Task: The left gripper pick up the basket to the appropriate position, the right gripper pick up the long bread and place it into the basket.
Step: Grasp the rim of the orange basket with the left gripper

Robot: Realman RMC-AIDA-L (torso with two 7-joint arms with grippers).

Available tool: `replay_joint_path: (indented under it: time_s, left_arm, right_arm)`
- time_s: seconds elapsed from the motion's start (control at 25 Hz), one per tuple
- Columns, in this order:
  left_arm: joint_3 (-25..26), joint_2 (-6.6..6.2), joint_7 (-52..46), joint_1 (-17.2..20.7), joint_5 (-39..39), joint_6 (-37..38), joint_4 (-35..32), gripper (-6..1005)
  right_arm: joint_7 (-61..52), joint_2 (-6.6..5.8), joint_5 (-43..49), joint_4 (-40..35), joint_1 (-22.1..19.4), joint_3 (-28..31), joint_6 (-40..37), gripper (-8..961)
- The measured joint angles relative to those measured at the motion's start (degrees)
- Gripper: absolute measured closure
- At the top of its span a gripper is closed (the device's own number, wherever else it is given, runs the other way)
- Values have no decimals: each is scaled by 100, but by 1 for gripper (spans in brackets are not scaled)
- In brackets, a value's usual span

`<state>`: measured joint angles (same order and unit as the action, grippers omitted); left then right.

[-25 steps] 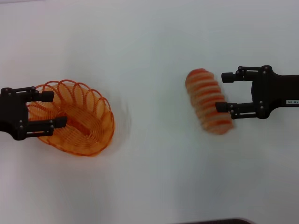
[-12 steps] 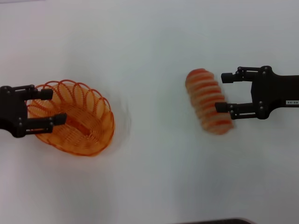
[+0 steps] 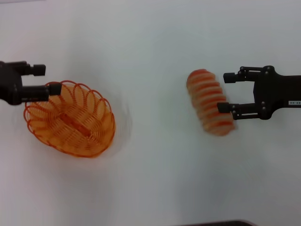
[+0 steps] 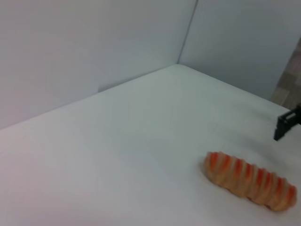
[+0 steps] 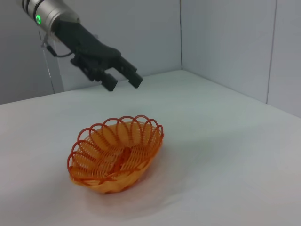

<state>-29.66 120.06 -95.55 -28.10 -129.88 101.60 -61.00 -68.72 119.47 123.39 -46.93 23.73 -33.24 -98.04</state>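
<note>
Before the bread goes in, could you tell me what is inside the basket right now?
The basket holds nothing loose; only its own orange wire floor shows. The long bread lies on the table, apart. Nothing hides the inside.

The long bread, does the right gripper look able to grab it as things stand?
Probably yes. The right gripper is open, its fingers hovering above and beside the long bread, which lies flat on the table with nothing else close.

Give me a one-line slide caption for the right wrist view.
Left gripper, open, hovers above the empty orange basket resting on the white table.
</note>
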Motion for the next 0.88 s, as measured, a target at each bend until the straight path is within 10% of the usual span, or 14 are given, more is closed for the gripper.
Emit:
replay_joint_path:
  time_s: [0.48, 0.88]
  left_arm:
    - [-206, -339, -2052, -730, -945, -158, -613, 246]
    - [-1454, -301, -3504, -1230, -2409, -163, -842, 248]
  right_arm:
    - [25, -21, -27, -27, 46, -25, 5, 133]
    - [35, -27, -4, -8, 161, -26, 43, 133]
